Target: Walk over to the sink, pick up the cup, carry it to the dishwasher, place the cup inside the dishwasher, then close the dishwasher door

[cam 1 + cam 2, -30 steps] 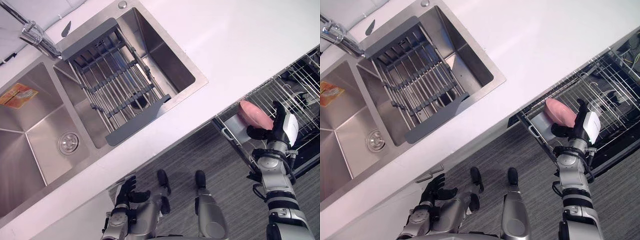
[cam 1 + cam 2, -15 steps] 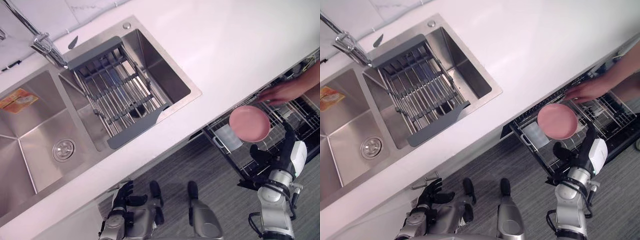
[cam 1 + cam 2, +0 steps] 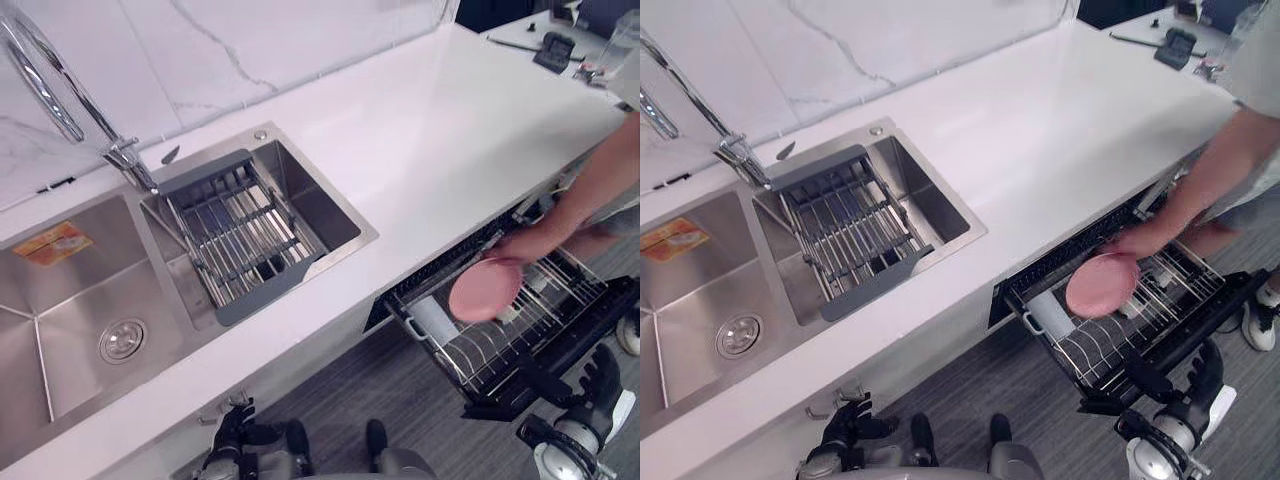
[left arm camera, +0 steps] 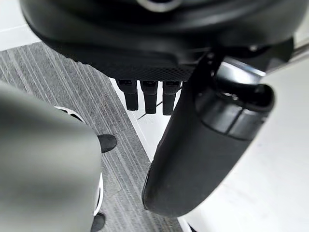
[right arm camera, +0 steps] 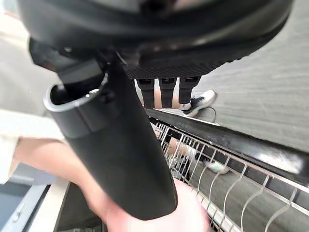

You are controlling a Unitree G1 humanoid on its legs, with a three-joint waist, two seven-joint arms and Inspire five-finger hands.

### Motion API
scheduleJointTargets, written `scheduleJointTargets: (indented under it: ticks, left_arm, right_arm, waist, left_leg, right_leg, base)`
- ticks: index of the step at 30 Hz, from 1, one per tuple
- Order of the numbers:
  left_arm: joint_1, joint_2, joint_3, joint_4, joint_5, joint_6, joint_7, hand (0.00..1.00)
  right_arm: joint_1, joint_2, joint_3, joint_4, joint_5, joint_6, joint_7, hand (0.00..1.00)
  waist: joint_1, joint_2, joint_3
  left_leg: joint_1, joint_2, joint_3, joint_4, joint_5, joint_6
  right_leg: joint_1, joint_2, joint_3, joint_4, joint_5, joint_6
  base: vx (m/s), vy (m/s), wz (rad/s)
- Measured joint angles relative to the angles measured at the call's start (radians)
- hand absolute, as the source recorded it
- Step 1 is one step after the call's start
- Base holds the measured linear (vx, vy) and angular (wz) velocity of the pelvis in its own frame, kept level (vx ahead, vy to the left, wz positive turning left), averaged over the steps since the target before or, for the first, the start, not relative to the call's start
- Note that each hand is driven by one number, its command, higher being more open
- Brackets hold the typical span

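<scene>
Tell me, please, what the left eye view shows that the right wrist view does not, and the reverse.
The left eye view adds the sink with its drain rack, the faucet, the countertop and the left hand. The right wrist view adds a close look along the right hand, fingers straight. Both share the dishwasher rack, the person's arm and the pink plate the person holds, probably the blur in the wrist view.
</scene>
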State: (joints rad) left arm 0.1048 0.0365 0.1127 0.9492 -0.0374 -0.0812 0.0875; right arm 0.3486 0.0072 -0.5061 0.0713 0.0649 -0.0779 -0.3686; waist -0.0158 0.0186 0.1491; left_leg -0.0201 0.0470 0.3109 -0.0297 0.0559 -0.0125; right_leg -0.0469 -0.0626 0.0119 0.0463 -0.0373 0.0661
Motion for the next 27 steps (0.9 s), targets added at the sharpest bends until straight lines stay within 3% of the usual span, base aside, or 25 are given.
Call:
scheduleJointTargets:
  ticks: [4, 16, 27]
  left_arm:
    - [0.019, -0.006, 0.018, 0.0, -0.001, 0.015, 0.0, 0.9]
    - [0.023, -0.005, 0.02, 0.018, -0.001, 0.035, 0.001, 0.9]
    - [0.021, 0.009, -0.018, 0.042, 0.009, 0.033, -0.005, 0.9]
  right_arm:
    - [0.007, 0.019, 0.0, 0.027, 0.031, -0.005, 0.027, 0.9]
    - [-0.013, 0.037, 0.005, 0.072, 0.026, -0.005, 0.042, 0.9]
    - [-0.026, 0.032, 0.069, 0.058, -0.096, -0.005, 0.052, 0.9]
  waist:
    - [0.001, -0.004, -0.048]
    - [0.0, -0.006, -0.084]
    - [0.0, -0.007, -0.117]
  left_leg:
    - [0.003, 0.003, -0.003, -0.002, -0.001, -0.003]
    - [0.023, 0.001, -0.037, -0.02, 0.002, -0.009]
    - [0.03, -0.013, -0.094, -0.055, 0.02, -0.01]
  right_leg:
    - [0.001, 0.0, -0.017, 0.0, -0.013, -0.004]
    - [0.035, 0.001, -0.046, -0.009, -0.01, -0.009]
    - [0.063, -0.004, -0.096, -0.033, -0.013, -0.007]
  base:
    - [-0.01, -0.011, 0.03]
    - [0.02, -0.008, 0.06]
    - [0.02, -0.004, 0.14]
